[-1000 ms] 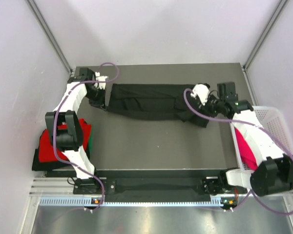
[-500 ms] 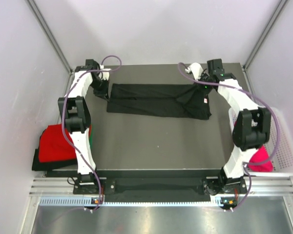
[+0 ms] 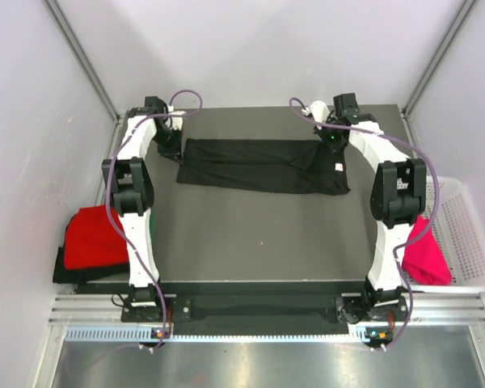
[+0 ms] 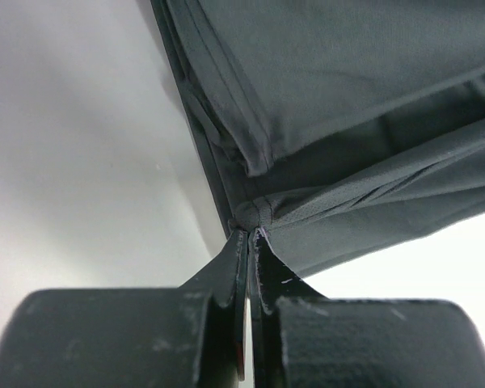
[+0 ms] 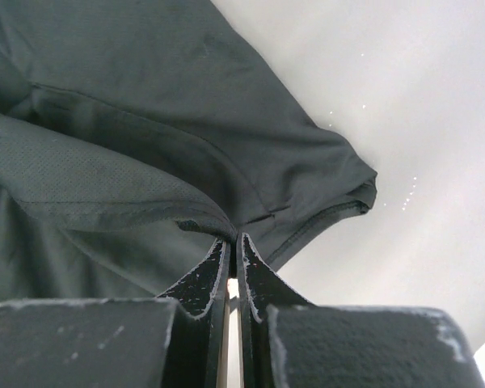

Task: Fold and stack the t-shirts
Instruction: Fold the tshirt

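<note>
top: overhead, whole table | wrists: close, along fingers | shared: black t-shirt

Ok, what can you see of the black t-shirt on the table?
The black t-shirt is soft, thin, matte cloth, folded lengthwise into a long band laid across the far part of the table. A small white label shows near its right end. The left tool pinches its left end, the right tool its right; hems and folds bunch at both pinches.

black t-shirt: folded band, far | red t-shirt: left (folded) | pink t-shirt: right
</note>
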`<move>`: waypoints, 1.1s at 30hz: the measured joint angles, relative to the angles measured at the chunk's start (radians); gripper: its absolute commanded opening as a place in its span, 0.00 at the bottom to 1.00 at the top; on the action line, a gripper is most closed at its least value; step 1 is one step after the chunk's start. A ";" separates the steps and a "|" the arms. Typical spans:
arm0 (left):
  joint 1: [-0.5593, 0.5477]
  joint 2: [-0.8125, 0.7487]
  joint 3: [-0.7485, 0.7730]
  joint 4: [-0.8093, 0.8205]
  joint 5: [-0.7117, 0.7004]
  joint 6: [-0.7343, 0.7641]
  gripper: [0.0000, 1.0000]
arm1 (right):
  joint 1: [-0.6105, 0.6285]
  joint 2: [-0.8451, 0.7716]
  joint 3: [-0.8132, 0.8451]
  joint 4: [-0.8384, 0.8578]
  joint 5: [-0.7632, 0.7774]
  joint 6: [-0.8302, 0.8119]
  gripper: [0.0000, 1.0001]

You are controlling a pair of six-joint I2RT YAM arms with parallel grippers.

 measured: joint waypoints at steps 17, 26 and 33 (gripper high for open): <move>-0.014 -0.039 -0.047 0.095 -0.089 -0.069 0.31 | -0.013 0.090 0.087 0.065 0.080 0.117 0.37; -0.093 -0.327 -0.335 0.223 -0.070 -0.052 0.27 | -0.012 -0.112 -0.078 0.067 -0.034 0.171 0.30; -0.138 -0.184 -0.356 0.243 -0.029 -0.049 0.24 | 0.011 -0.045 -0.072 0.018 -0.111 0.167 0.24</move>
